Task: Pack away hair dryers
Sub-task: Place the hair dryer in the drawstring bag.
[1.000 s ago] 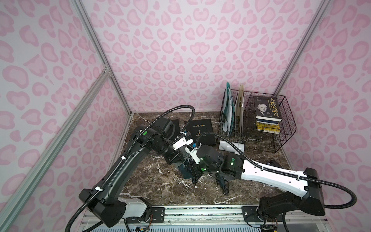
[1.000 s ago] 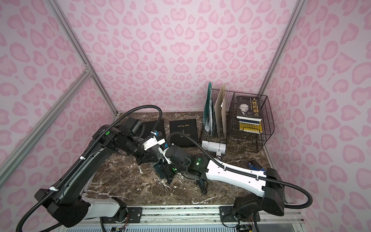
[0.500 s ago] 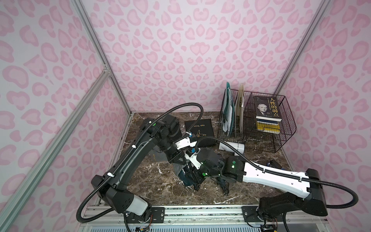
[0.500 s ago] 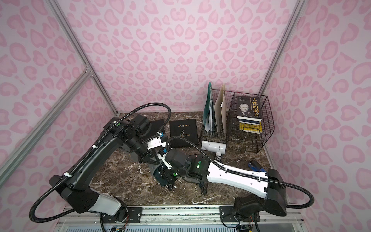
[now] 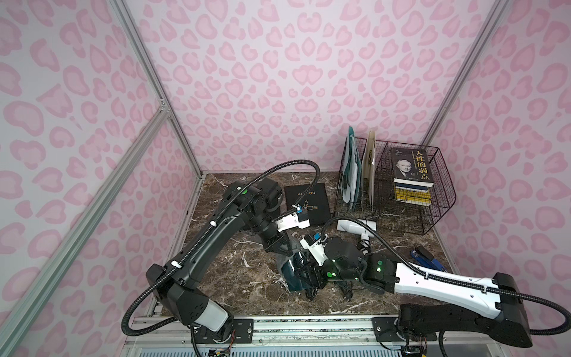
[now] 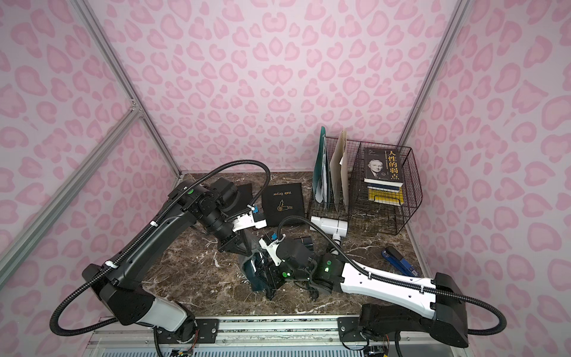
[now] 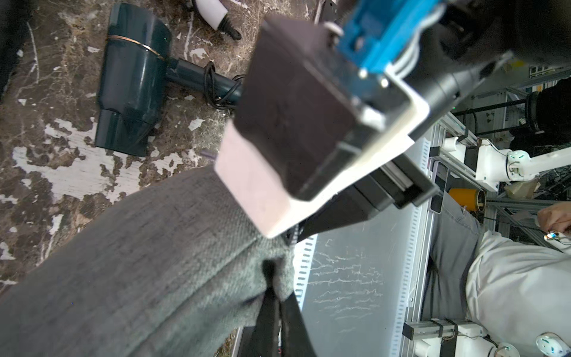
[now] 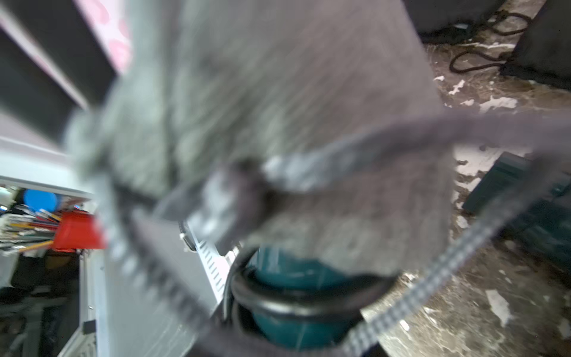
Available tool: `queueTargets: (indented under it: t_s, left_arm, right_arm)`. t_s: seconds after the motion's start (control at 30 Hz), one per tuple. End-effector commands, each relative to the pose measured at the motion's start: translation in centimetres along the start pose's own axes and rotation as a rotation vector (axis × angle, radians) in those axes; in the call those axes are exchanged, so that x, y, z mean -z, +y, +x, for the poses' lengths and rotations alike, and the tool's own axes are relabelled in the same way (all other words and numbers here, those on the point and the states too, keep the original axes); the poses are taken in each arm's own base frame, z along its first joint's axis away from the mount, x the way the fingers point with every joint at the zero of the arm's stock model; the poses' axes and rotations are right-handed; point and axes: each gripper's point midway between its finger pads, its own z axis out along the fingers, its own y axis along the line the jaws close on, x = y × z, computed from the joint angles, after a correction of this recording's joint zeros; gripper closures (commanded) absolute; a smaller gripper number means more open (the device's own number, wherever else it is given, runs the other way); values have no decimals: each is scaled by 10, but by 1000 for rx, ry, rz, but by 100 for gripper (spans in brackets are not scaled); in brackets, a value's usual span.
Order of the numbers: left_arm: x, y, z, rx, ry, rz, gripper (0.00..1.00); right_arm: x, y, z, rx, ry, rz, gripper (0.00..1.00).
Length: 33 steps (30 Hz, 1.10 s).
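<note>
On the desk (image 5: 234, 278), the grey pouch (image 7: 154, 262) hangs from the left gripper (image 7: 275, 296), which is pinched tight on its rim. The teal hair dryer (image 8: 296, 278) sits at the pouch mouth near the desk's middle, apparently clamped by the right gripper (image 5: 306, 273). Its barrel's long axis runs into the pouch, black-ringed end facing the right wrist. Best to keep the rim taut and push straight along the barrel.

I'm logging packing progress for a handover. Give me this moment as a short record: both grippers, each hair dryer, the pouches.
left gripper: shut on the edge of the grey pouch, holding it up
right gripper: closed on a teal hair dryer, barrel at the pouch opening
second teal hair dryer: lying loose on the table
white hair dryer: on the table beside the wire basket, unpacked
black pouch: flat on the table, untouched
</note>
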Motion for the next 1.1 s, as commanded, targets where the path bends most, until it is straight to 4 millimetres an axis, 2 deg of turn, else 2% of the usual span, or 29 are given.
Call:
queueTargets:
  t_s: [0.0, 0.13, 0.33, 0.47, 0.63, 0.8, 0.83, 0.93, 1.07]
  left_arm:
    - [-4, -9, -1, -14, -12, 38, 98]
    - [-10, -5, -2, -3, -17, 43, 98]
    - [-10, -13, -4, -3, -26, 79, 99]
    - [-12, -21, 5, -4, -19, 105, 99]
    - [-19, -19, 23, 15, 1, 79, 98]
    - [-19, -18, 29, 5, -24, 40, 99]
    - [-25, -15, 33, 23, -16, 41, 99]
    - [-28, -11, 31, 43, -26, 35, 98]
    - [-25, -12, 22, 35, -40, 47, 98]
  right_arm:
    - [6, 22, -27, 0, -107, -107, 100]
    - [9, 23, -28, -6, -105, -132, 100]
    - [13, 11, -30, -43, -142, -121, 100]
    - [19, 1, -37, -97, -193, -130, 100]
    - [29, -3, -42, -143, -257, -172, 100]
    - [42, -5, -52, -199, -317, -228, 100]
    - [43, -4, -53, -209, -323, -245, 100]
    - [40, -3, -55, -235, -319, -269, 100]
    - [24, -7, -50, -248, -252, -237, 99]
